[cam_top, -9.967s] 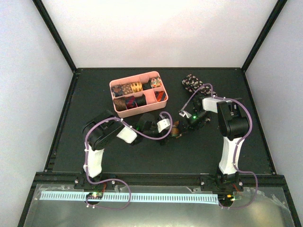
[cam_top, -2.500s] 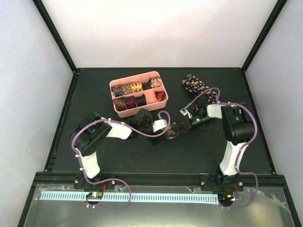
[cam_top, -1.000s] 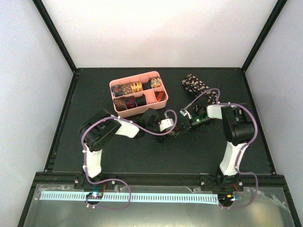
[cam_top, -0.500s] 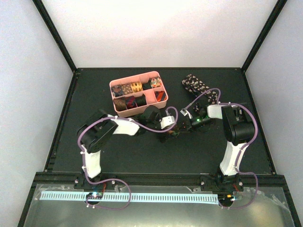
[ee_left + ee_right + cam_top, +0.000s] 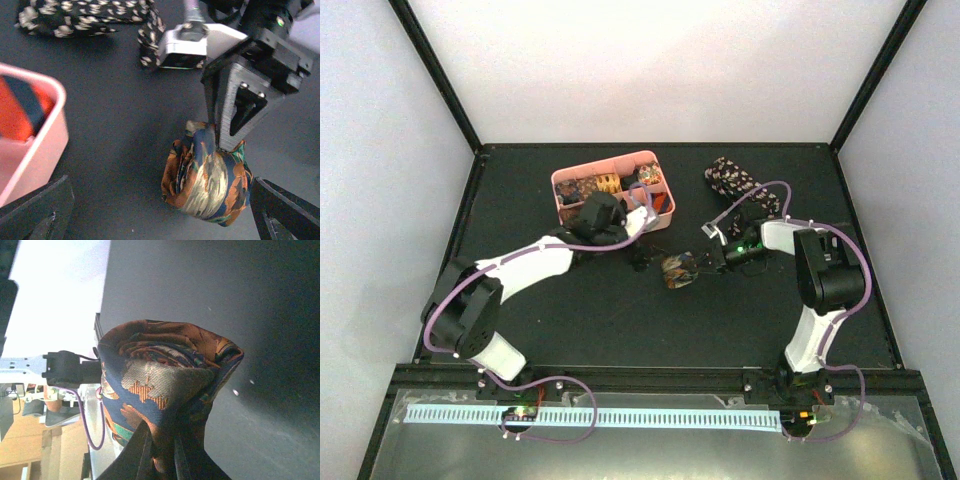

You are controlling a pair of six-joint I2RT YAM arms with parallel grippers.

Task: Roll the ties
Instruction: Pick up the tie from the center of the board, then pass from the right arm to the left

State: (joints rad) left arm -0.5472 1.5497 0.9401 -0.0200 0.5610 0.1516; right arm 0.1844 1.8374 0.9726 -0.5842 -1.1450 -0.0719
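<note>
Looking at the right claw (image 5: pixel 226 144) first, I see its black fingers (image 5: pixel 235 110) pinched shut on a rolled tie (image 5: pixel 207 182), an orange, brown and blue bundle low over the dark table (image 5: pixel 115 125) near the middle of the workspace. I cannot tell whether it rests on the surface or hangs just off it. On the right wrist feed the roll fills the view, with its coiled end towards the lens. My left claw (image 5: pixel 160 202) sits just beside that roll with its jaws spread wide and nothing between them (only the two finger ends show, one in each lower corner of its feed). To its left is the pink tray (image 5: pixel 47 142), with a red-and-dark roll (image 5: pixel 20 107) in the one compartment that feed shows. From overhead, several more rolled ties (image 5: pixel 603 184) sit in its far compartments. Past the right claw, towards the back right, the black speckled tie (image 5: pixel 85 17) lies loose on the table, in neither claw.
</note>
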